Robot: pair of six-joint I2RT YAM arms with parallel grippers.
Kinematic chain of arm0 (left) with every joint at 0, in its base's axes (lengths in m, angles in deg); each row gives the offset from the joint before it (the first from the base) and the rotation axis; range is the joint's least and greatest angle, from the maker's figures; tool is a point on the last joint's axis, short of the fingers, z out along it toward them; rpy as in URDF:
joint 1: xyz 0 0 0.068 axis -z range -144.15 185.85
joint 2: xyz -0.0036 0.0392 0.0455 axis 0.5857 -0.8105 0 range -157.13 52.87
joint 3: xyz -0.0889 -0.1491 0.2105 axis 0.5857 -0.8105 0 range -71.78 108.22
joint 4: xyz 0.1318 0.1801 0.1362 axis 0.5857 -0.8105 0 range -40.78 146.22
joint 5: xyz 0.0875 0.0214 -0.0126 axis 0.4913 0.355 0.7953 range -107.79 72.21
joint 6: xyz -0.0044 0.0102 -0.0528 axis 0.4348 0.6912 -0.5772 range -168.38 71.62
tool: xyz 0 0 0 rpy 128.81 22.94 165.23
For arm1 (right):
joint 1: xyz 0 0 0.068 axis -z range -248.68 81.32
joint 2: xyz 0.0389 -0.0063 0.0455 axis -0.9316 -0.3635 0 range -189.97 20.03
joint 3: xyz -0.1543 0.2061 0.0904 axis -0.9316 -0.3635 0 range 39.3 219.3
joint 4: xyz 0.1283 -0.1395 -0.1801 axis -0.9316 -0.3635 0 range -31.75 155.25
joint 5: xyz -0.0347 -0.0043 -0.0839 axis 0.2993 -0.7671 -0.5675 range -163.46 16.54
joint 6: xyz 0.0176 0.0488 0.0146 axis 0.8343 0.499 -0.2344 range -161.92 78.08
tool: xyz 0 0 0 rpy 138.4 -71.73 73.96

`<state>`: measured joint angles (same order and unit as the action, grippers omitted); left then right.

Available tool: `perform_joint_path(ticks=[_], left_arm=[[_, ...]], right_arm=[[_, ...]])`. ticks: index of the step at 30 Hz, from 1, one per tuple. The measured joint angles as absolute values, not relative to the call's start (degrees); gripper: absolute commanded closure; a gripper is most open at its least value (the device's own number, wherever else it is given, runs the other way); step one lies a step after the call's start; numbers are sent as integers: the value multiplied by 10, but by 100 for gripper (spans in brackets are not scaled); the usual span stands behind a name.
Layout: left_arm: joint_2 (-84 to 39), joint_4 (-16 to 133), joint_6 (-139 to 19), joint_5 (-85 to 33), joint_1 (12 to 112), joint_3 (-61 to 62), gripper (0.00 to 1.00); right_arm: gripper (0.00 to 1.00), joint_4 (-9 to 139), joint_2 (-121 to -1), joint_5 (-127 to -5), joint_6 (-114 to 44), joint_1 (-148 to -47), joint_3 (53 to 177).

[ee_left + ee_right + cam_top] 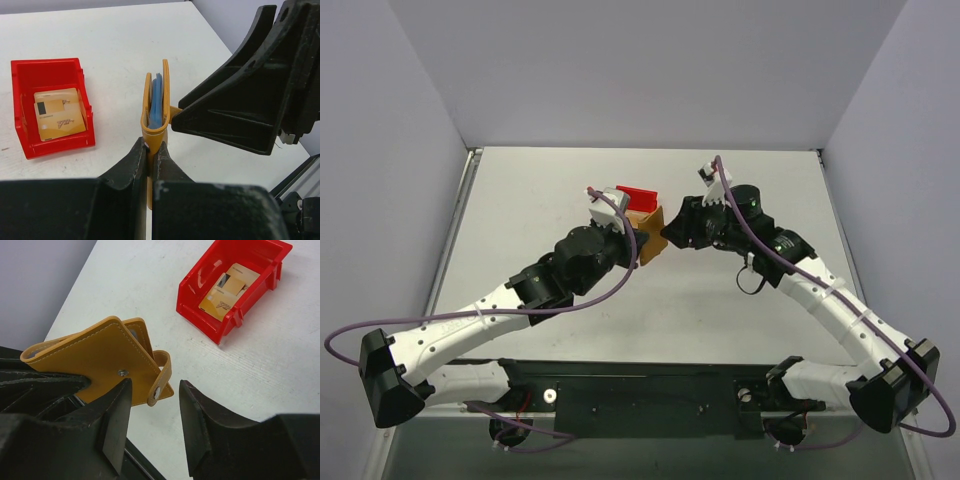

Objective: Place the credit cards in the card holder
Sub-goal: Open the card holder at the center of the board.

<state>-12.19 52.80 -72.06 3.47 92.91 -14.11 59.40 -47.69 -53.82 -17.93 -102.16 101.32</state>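
The card holder (154,107), an orange-tan wallet with blue inner panels, stands edge-up above the table, slightly parted. My left gripper (150,150) is shut on its lower edge. In the right wrist view the card holder (97,357) shows its flat face, and its snap tab (161,375) hangs between the fingers of my open right gripper (154,389), unclamped. From above, both grippers meet at the card holder (650,236), the left gripper (632,238) from the left, the right gripper (669,232) from the right. Tan credit cards (57,114) (225,290) lie in a red bin.
The red bin (45,64) (202,322) (640,192) sits on the white table just beyond the card holder. Grey walls close in the table (720,320) on the left, back and right. The arm bases and a black rail run along the near edge.
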Motion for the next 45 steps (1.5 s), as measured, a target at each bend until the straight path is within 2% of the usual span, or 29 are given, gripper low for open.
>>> perform_joint_path(ticks=[2, 7, 12, 17, 23, 25, 28, 31, 37, 45], left_arm=[[-122, 528, -721, 32, 929, -141, 100], [-122, 528, -721, 28, 929, -141, 100], [-122, 528, -721, 24, 929, -141, 100], [-122, 531, -729, 12, 928, -145, 100], [-122, 539, -753, -5, 923, -198, 95], [-122, 544, -764, -11, 923, -219, 88], [-125, 565, -781, -21, 923, -257, 85], [-133, 589, -800, -35, 922, -292, 73], [-174, 615, -826, -46, 916, -322, 58], [-240, 621, -845, -46, 900, -356, 53]], right_arm=[[65, 594, -479, -543, -179, -1022, 1013], [78, 588, -487, -556, -179, -1022, 1013], [100, 581, -492, -571, -179, -1022, 1013], [100, 580, -491, -578, -178, -1021, 1010], [100, 577, -478, -571, -168, -1020, 965], [100, 572, -473, -566, -162, -1020, 941], [100, 569, -465, -560, -149, -1020, 905], [100, 569, -455, -550, -136, -1020, 871], [100, 569, -449, -543, -121, -1019, 847], [100, 572, -451, -534, -113, -1017, 836]])
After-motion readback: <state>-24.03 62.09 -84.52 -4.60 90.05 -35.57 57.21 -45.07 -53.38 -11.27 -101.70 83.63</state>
